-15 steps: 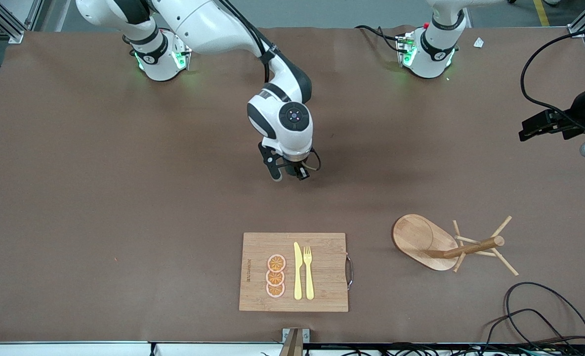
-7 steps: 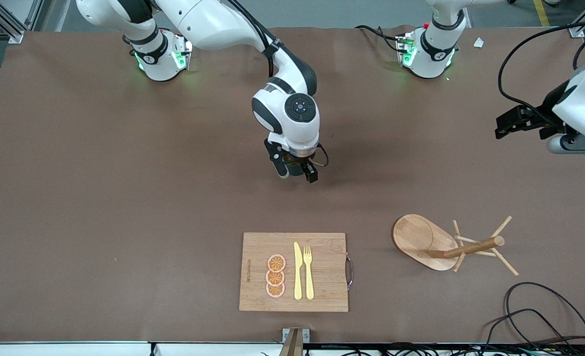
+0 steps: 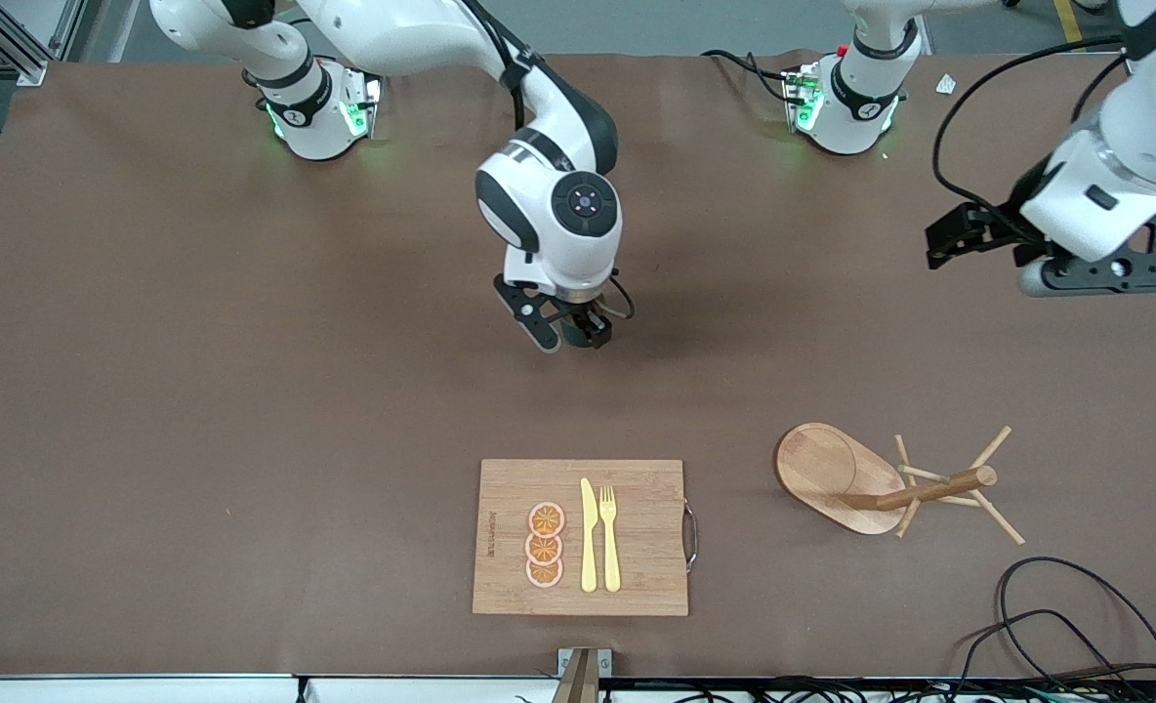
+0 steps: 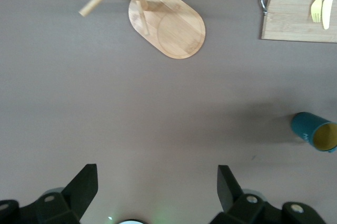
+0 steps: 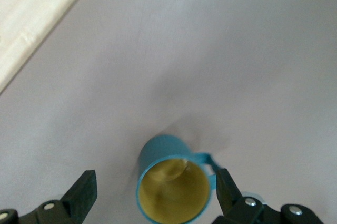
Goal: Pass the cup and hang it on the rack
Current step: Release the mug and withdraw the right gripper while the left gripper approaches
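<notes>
Cutting board (image 3: 580, 537) lies nearer the front camera than the teal cup (image 5: 171, 179); mug rack (image 3: 881, 478) stands beside it, toward the left arm's end. Right gripper (image 3: 566, 330) hovers spread wide over the cup, gripping nothing. Left gripper (image 3: 969, 234), wide open and empty, hangs above bare table behind the rack.

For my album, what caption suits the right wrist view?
Right gripper open above the teal cup, standing upright on the brown table.
</notes>
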{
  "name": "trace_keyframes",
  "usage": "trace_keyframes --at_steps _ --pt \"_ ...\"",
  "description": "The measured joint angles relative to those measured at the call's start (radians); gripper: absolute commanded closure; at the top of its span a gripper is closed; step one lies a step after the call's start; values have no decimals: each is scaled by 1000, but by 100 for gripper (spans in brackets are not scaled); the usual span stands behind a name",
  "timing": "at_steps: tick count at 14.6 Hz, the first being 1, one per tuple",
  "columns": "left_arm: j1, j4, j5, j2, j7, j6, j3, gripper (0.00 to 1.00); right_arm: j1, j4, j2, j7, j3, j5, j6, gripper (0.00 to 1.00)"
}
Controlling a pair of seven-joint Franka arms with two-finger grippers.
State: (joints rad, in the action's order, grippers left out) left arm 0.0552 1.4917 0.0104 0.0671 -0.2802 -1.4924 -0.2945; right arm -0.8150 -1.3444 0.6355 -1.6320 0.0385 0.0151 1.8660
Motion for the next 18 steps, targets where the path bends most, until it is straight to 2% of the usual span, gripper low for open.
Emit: trace_keyframes --at_steps 2,5,11,15,18 --pt "-4 0 0 1 -83 0 -43 0 51 0 -62 183 2 -7 -73 0" --pt "-44 1 0 8 -201 0 -73 0 99 -1 -122 413 8 -65 -166 0" --pt "-255 2 -19 62 -525 -34 -79 0 195 -43 -212 701 14 -116 -192 0" --pt "-379 3 -103 109 -668 -48 -81 0 276 -99 -276 939 16 -141 -179 0" --pt "-490 2 -179 164 -760 -58 -81 0 382 -135 -326 1126 17 -142 -176 0"
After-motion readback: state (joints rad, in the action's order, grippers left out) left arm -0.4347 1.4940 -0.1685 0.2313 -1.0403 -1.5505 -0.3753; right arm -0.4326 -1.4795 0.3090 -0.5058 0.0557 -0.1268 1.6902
